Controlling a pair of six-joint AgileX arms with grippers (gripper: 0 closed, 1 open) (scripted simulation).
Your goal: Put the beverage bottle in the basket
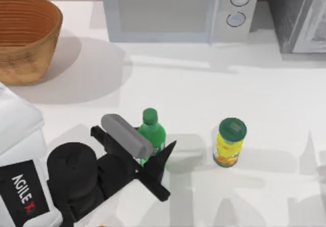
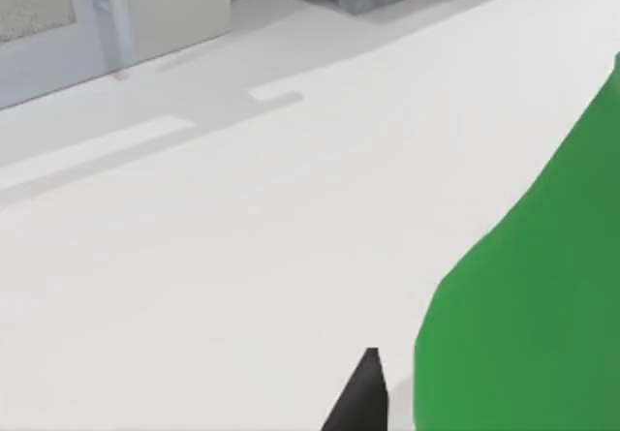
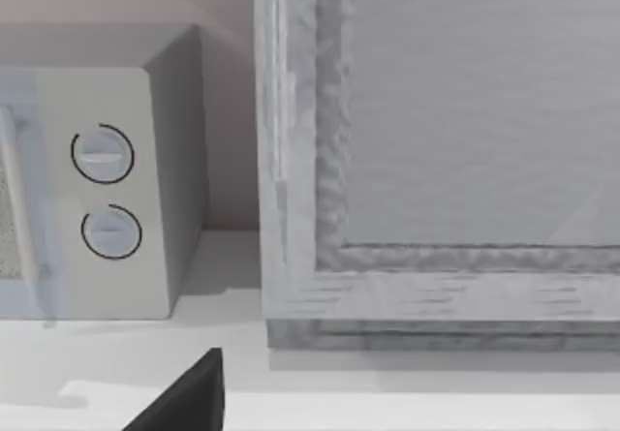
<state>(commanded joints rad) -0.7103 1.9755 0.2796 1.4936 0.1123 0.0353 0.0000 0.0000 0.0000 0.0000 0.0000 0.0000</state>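
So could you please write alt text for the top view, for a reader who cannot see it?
The left gripper sits at the upright green bottle near the table's front. A yellow can stands to the right, a wicker basket at back left, a microwave behind.

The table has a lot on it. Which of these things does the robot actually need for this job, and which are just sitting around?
Needed:
beverage bottle, upright, left gripper around it
basket, far left corner of the table

Just sitting around:
yellow can, right of the bottle
microwave, at the back
grey cabinet, back right
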